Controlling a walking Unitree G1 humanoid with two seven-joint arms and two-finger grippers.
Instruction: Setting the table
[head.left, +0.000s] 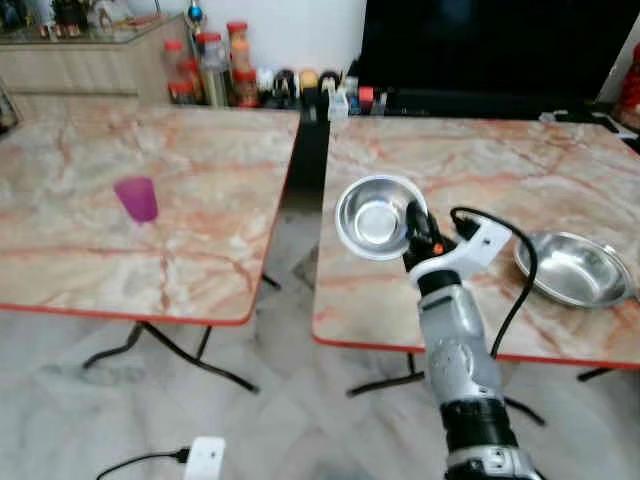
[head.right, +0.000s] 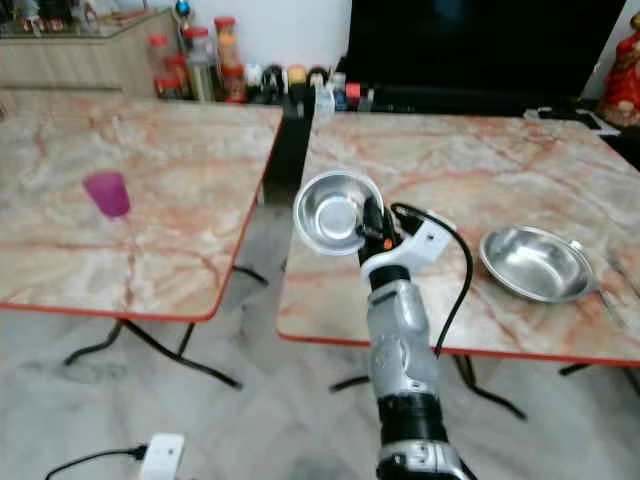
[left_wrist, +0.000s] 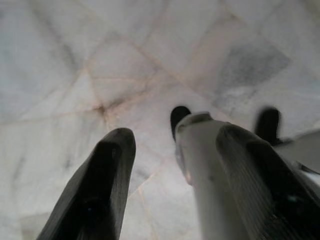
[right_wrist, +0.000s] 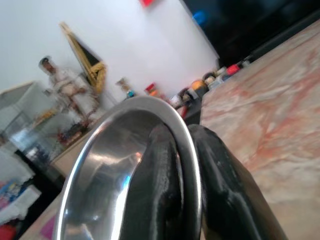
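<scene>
Your right gripper pinched the rim of a shiny, round steel bowl, tilted; your left gripper hung open.

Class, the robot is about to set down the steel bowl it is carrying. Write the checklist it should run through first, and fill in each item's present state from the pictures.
1. Right gripper has a firm pinch on the bowl rim: ok, one finger on each side in the wrist view.
2. Bowl held level: not ok, it is tilted on edge.
3. Bowl over the right table: ok, above its near left corner.
4. Clear of the other bowl: ok, well apart.
5. Purple cup out of the way: ok, on the left table.
6. Left gripper idle: ok, pointing at the floor, jaws apart.
</scene>
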